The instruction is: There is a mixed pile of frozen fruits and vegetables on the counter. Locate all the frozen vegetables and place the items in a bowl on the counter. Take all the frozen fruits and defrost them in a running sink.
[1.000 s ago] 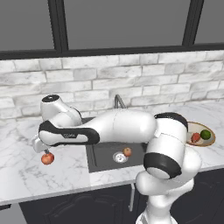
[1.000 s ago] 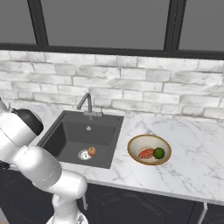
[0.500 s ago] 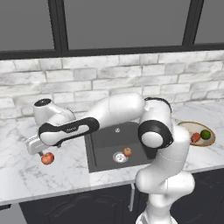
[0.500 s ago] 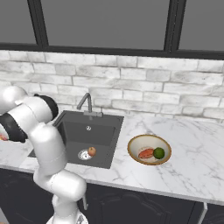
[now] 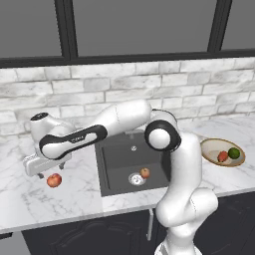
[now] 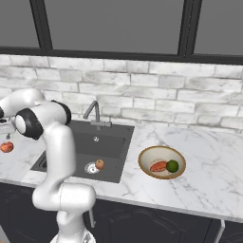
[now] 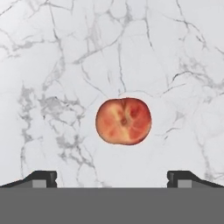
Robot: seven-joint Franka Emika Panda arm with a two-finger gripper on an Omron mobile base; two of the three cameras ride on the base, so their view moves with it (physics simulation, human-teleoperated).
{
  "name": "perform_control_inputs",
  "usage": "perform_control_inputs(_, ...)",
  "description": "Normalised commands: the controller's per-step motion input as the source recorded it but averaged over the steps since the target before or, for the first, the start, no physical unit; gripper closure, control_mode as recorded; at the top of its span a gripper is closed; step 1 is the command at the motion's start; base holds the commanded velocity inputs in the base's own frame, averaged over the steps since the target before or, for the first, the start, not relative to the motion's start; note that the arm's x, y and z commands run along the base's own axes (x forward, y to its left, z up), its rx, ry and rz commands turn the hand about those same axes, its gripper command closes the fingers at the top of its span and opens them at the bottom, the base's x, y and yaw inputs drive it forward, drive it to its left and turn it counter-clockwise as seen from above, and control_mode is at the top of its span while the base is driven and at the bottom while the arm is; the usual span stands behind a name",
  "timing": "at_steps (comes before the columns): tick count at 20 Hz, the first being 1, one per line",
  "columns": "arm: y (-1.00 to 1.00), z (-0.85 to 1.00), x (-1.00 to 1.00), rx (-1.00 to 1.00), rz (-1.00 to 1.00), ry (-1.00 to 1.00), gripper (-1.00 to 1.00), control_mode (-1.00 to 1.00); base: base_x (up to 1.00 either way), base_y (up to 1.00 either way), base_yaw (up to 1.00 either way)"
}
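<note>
End effector [image 7: 112, 177] hung over red apple [image 7: 124, 121] at centre of hand view, fingers spread wide, empty, apple untouched on white worktop [image 5: 30, 191]. Risk, judged: round fruit could roll if 1 finger struck first. Left base view: same apple at lower left, second fruit [image 5: 145, 173] in sink [image 5: 117, 164], bowl [image 5: 211, 147] at right with 2 vegetables. Hand view alone showed apple's yellowish stem hollow.

Left base view: behind-left, facing forward and down.
Right base view: behind-right; shares sink [image 5: 132, 162] [image 6: 95, 152].
Hand view: close, facing straight onto counter [image 7: 65, 65].
</note>
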Motion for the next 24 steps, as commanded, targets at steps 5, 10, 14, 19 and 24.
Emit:
perform_control_inputs(5,0.15,0.0,0.32,-0.08,0.0,0.06,-1.0,-1.0,0.0,0.0,0.0)
perform_control_inputs(10,0.0,-0.16,0.11,-0.03,0.0,0.09,-1.0,-1.0,0.0,0.0,0.0)
perform_control_inputs(14,0.0,-0.23,0.01,0.0,0.0,0.11,-1.0,-1.0,0.0,0.0,0.0)
perform_control_inputs(19,-0.16,-0.26,-0.1,0.0,0.0,0.05,-1.0,-1.0,0.0,0.0,0.0)
perform_control_inputs(24,-0.24,-0.24,-0.16,0.0,0.0,-0.02,-1.0,-1.0,0.0,0.0,0.0)
